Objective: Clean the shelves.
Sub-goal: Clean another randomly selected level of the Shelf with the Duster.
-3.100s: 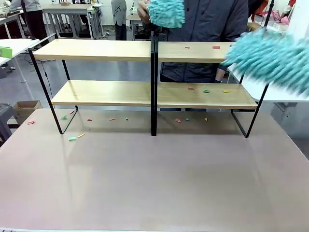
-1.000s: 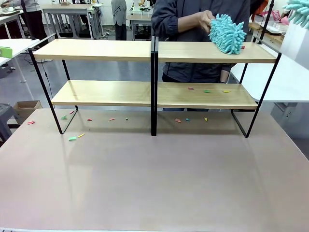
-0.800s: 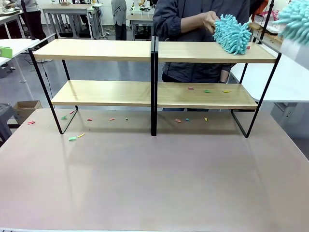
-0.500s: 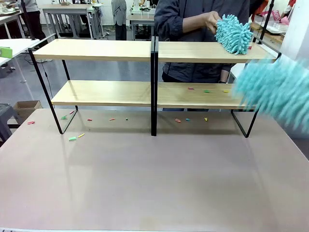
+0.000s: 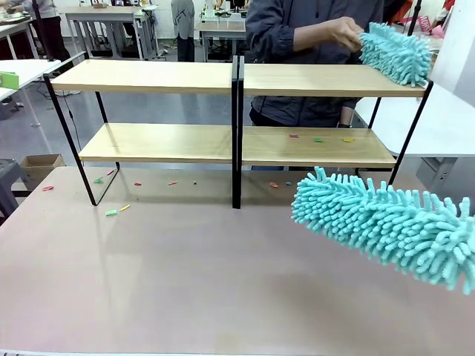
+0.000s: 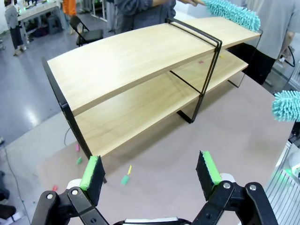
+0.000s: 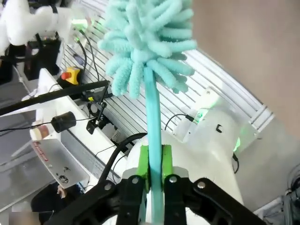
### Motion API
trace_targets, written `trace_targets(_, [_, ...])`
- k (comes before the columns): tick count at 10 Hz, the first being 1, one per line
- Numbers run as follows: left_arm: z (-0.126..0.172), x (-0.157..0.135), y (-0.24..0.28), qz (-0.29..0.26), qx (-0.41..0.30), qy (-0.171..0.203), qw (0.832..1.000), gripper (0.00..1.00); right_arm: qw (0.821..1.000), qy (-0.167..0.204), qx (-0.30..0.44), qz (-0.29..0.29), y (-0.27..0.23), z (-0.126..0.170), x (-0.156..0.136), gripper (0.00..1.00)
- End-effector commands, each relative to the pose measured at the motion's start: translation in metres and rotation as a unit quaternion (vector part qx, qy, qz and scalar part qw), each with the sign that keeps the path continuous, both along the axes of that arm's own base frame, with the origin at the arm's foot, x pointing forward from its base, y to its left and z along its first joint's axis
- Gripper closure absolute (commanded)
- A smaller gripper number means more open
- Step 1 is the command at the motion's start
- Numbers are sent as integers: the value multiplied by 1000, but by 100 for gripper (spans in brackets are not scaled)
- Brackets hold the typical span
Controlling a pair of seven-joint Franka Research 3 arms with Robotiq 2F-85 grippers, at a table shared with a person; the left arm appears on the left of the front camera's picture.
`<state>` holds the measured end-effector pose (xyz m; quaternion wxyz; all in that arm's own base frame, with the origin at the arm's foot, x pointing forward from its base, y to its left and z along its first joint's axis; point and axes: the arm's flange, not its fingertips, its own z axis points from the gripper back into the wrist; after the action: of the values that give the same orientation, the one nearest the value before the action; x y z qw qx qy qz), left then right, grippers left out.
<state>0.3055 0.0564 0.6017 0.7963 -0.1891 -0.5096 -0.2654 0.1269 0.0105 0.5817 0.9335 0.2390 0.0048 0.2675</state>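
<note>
The shelves (image 5: 148, 76) stand at the far half of the bench (image 5: 185, 282): two long, smooth boards of pale wood on a thin black metal frame, with a black centre post and slanted end legs. Small bits of coloured paper (image 5: 318, 139) lie on the lower board's right half, and more lie on the matte grey-brown bench under and in front of the rack.

The right fingers (image 7: 167, 161) are clamped on the slim teal handle (image 7: 152, 112) of a chenille duster (image 5: 386, 226), whose fluffy, noodle-like teal head hangs above the bench's right side, in front of the shelves and apart from them.

The left fingers (image 6: 91, 173), black with green pads, stand wide apart and hold nothing. They are well back from the shelves, which lie ahead of them across bare bench.

At the far side, a person's hand (image 5: 345, 33) holds a second duster (image 5: 397, 53) of the same kind at the right end of the top board.
</note>
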Motion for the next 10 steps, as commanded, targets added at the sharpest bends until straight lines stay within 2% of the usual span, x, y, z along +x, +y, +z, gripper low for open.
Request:
trace_targets(1, [-1, 0, 0, -1, 2, 0, 1000, 0, 999, -9, 6, -35, 31, -11, 38, 88])
trace_targets(3, [-1, 0, 0, -1, 2, 0, 1000, 0, 998, -17, 39, -55, 70, -20, 121, 88])
trace_targets(5, [-1, 0, 0, -1, 2, 0, 1000, 0, 996, -29, 54, -65, 96, -23, 174, 88])
trace_targets(7, [-1, 0, 0, -1, 2, 0, 1000, 0, 991, -53, 70, -99, 114, -22, 211, 88])
trace_targets(10, [-1, 0, 0, -1, 2, 0, 1000, 0, 987, -45, 59, -143, 136, -44, 253, 88])
